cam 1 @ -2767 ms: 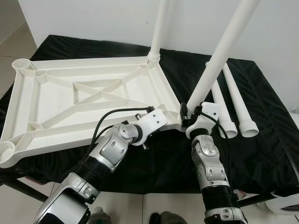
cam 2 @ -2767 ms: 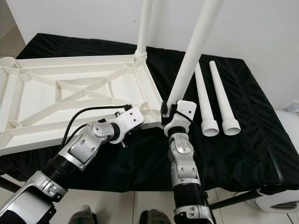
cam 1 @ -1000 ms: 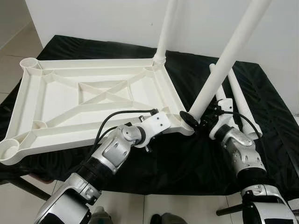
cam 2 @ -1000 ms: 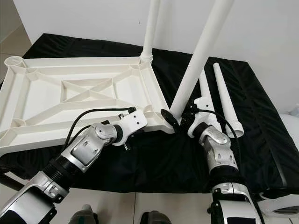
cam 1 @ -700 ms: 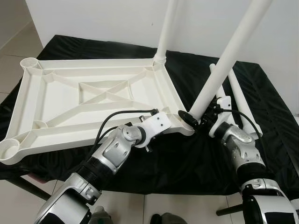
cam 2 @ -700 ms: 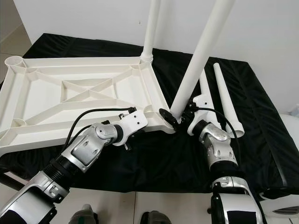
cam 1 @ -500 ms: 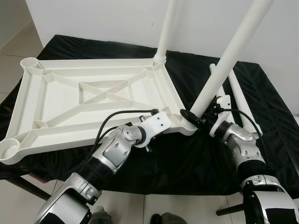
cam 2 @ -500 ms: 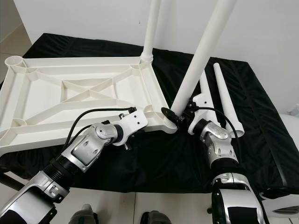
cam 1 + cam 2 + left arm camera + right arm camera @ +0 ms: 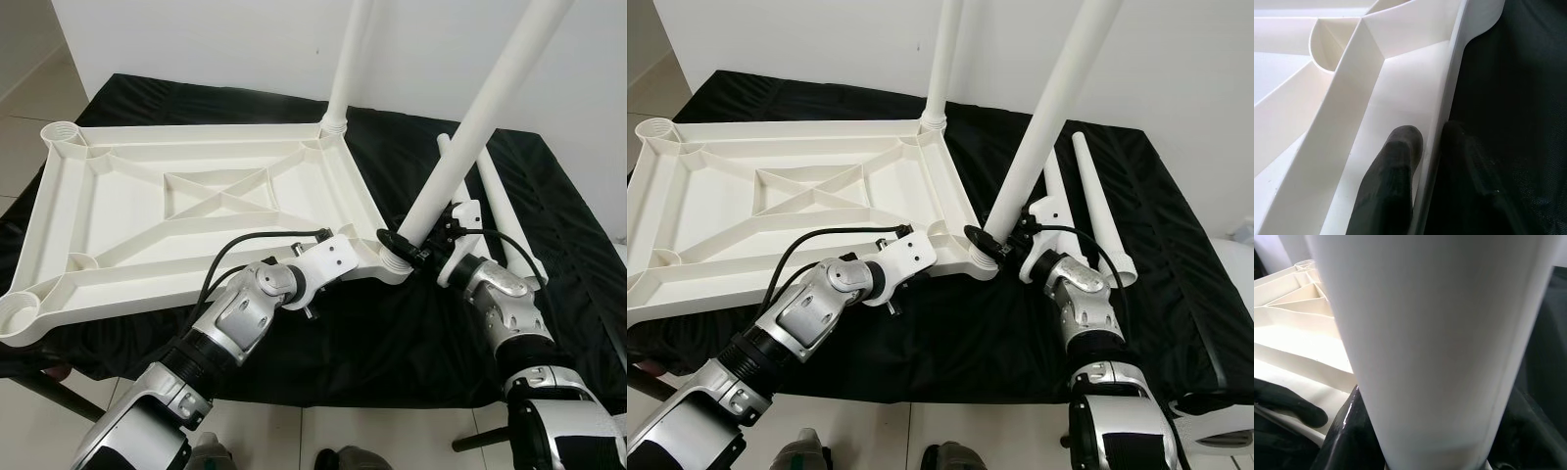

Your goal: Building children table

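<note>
The white table top (image 9: 118,211) lies upside down on a black-draped table (image 9: 392,323). One white leg (image 9: 345,69) stands upright in its far right corner socket. My right gripper (image 9: 409,247) is shut on a second white leg (image 9: 470,127) close to its foot. That leg leans up to the right, its foot at the near right corner socket (image 9: 392,262). In the right wrist view this leg (image 9: 1425,347) is very close. My left gripper (image 9: 1430,134) is shut on the table top's near rim (image 9: 1444,98), one finger on each side of the wall.
Two loose white legs (image 9: 502,211) lie side by side on the cloth at the right. A white wall rises just behind the table. Tiled floor (image 9: 29,421) shows at the left, and a white object (image 9: 1215,431) sits low at the right.
My right forearm has swung out to the right with the leg still held. The leg's foot has stayed at the near right corner. The left gripper has kept its hold on the rim.
</note>
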Available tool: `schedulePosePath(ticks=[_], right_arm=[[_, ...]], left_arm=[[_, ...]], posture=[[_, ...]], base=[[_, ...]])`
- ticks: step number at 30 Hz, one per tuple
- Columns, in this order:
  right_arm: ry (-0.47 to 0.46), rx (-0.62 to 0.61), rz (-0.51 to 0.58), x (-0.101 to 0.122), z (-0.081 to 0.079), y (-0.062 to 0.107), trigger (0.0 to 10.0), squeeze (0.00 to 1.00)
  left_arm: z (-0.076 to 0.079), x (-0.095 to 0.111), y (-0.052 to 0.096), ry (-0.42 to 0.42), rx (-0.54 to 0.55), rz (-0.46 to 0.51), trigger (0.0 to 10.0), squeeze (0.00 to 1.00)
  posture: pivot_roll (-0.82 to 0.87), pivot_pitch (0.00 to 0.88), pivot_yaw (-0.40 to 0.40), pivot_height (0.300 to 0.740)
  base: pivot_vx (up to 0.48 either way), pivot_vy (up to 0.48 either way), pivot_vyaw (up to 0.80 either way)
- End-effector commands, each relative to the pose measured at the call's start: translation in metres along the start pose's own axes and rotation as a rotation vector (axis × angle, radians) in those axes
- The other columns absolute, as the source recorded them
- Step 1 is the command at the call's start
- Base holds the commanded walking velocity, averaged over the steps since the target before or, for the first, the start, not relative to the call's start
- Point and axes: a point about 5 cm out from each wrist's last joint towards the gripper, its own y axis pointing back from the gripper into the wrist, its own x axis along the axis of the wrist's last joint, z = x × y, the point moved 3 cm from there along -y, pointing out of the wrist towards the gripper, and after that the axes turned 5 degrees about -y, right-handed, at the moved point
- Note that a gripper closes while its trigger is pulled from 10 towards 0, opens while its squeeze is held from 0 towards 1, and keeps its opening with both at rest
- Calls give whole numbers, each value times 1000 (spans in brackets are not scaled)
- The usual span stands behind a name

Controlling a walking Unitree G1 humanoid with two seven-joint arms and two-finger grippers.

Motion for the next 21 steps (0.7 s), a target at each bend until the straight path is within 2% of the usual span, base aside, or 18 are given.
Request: schedulePosePath(ticks=[1,12,15,21], right_arm=[[-25,-33,17,-1,0,1,10000,0],[-6,-105,78,5,-17,-10,10000,0],[12,-188,79,4,-27,-18,10000,0],[3,-275,105,8,-37,-26,10000,0]], left_arm=[[9,11,-2,-34,-60,31,10000,0],[11,11,-3,-29,-60,33,10000,0],[12,11,-4,-26,-62,34,10000,0],[13,11,-4,-24,-64,35,10000,0]], posture=[[45,0,-79,740],[42,2,-84,740],[39,8,-85,740],[41,13,-88,740]], base=[[0,0,0],[0,0,0],[0,0,0],[0,0,0]])
